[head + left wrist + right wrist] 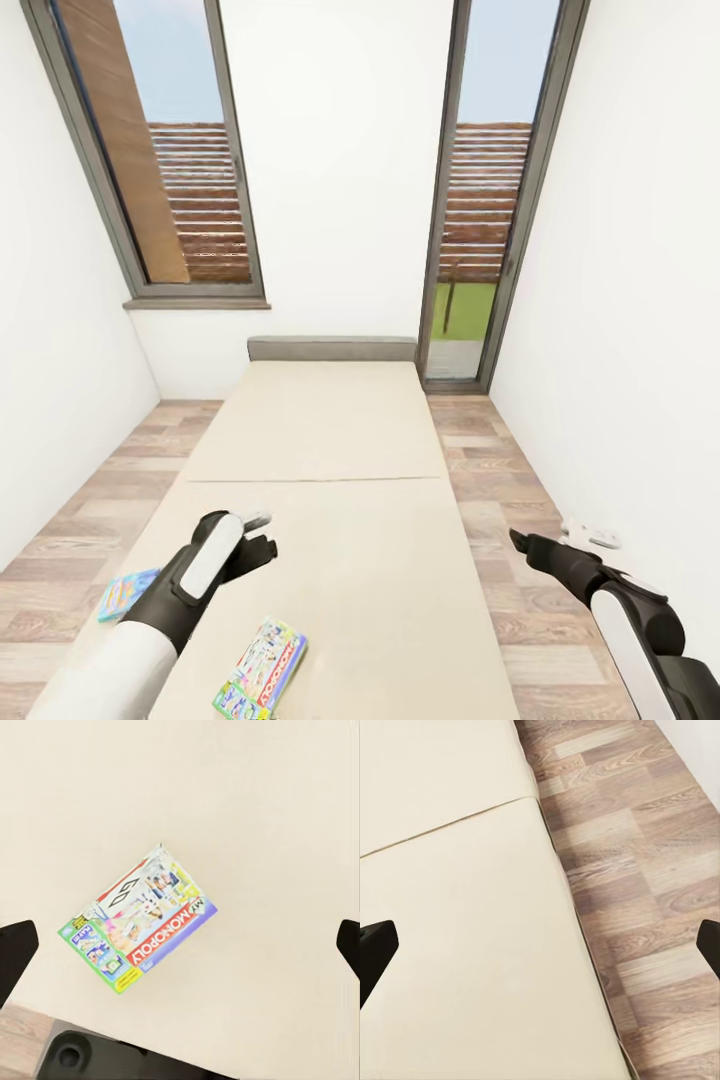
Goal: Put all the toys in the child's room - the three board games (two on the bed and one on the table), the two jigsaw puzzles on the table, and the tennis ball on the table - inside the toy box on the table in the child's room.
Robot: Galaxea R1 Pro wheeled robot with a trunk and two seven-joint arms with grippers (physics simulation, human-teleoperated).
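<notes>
I have the robot facing the bed (330,440), and my left tool (262,545) hangs above the near half of the mattress with its fingers spread wide and nothing between them. I judge it sits there because the Monopoly box (262,670) is the closest toy and I want the wrist camera looking straight down on it before I commit; in the left wrist view the Monopoly box (139,919) lies flat on the beige mattress between the two dark fingertips, near the mattress edge. Its long axis runs diagonally across the finger line, not square to it, with the red Monopoly band along one long side, so I think a wrist turn is needed before closing. In the head view the box's long axis angles away from me toward the right.

The smaller blue game box (127,593) lies near the bed's left edge, partly behind my left arm.

My right tool (520,541) is released too, held over the bed's right edge and the wood-plank floor (637,862).
</notes>
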